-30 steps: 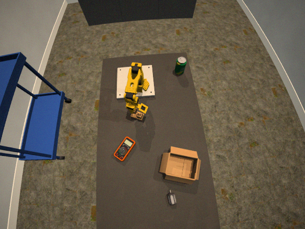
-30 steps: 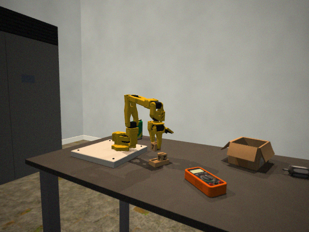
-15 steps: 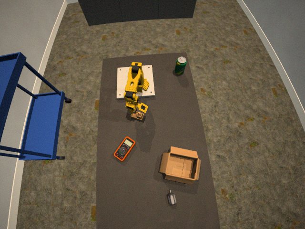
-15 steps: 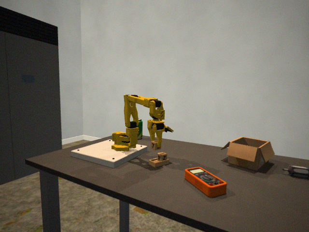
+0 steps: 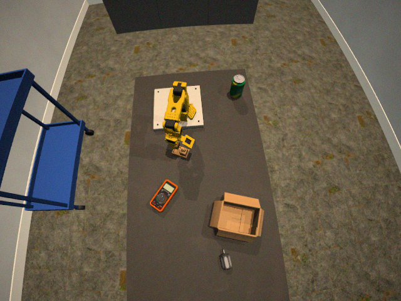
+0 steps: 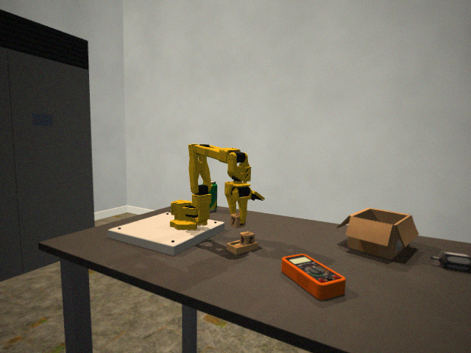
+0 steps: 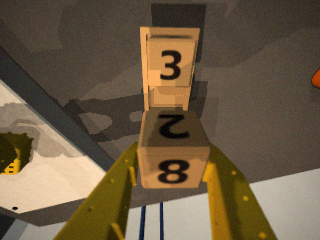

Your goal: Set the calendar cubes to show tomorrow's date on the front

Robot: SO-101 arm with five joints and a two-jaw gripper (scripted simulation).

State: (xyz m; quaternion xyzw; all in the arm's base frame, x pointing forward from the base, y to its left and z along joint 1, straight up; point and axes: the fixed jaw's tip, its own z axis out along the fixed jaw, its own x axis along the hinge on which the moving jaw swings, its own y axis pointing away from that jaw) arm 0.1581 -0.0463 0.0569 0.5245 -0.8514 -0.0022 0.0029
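Observation:
My gripper is shut on a wooden digit cube and holds it in the air above the tray. In the wrist view this cube shows an 8 towards the camera and an upside-down 2 on the face beyond. It also shows in the exterior view. The wooden calendar tray sits on the dark table just past the white base plate. The other cube sits in the tray with a 3 on top; in the exterior view it shows a 2. The tray slot under the held cube is empty.
An orange multimeter lies in front of the tray. An open cardboard box stands further out to the right, with a small grey device beyond it. A green can stands beside the base plate. A blue cart stands off the table.

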